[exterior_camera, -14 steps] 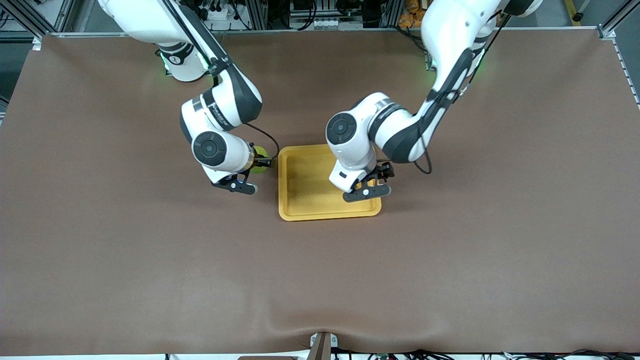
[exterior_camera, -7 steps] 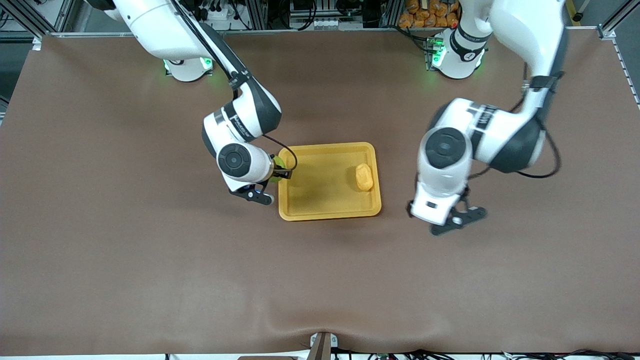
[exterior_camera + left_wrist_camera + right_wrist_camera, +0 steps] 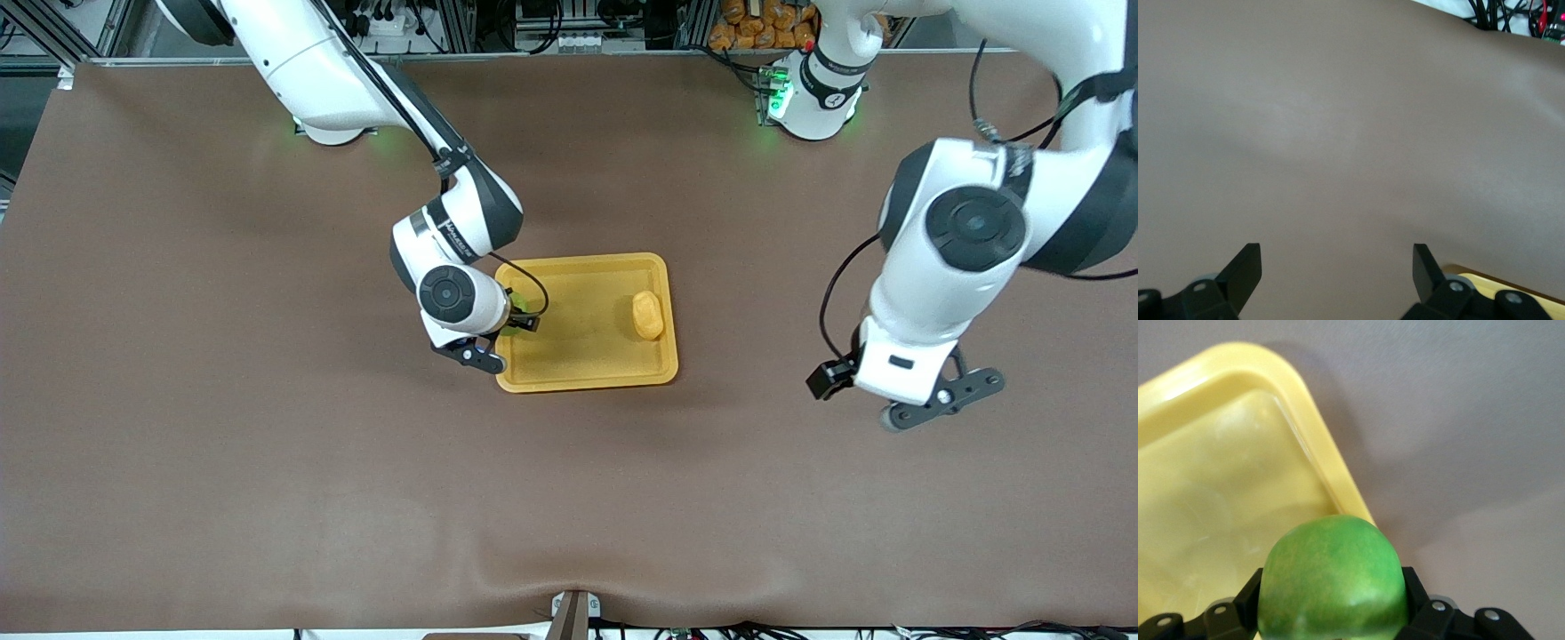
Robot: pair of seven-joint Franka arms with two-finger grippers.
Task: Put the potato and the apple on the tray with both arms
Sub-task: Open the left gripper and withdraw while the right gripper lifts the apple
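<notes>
Front view: you've got the potato (image 3: 647, 316) lying in the tray (image 3: 582, 380), toward the left arm's end.
Right gripper (image 3: 1331, 623): pinching the apple (image 3: 1332, 585) over the tray's rim.
Left gripper (image 3: 1337, 275): fingers spread, holding nothing, over bare table (image 3: 1338, 133).

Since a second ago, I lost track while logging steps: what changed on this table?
The left gripper withdrew, open, from the potato in the tray to over bare table toward the left arm's end. The right gripper, shut on the apple, carried it from beside the tray to over its rim. The tray stayed put.
</notes>
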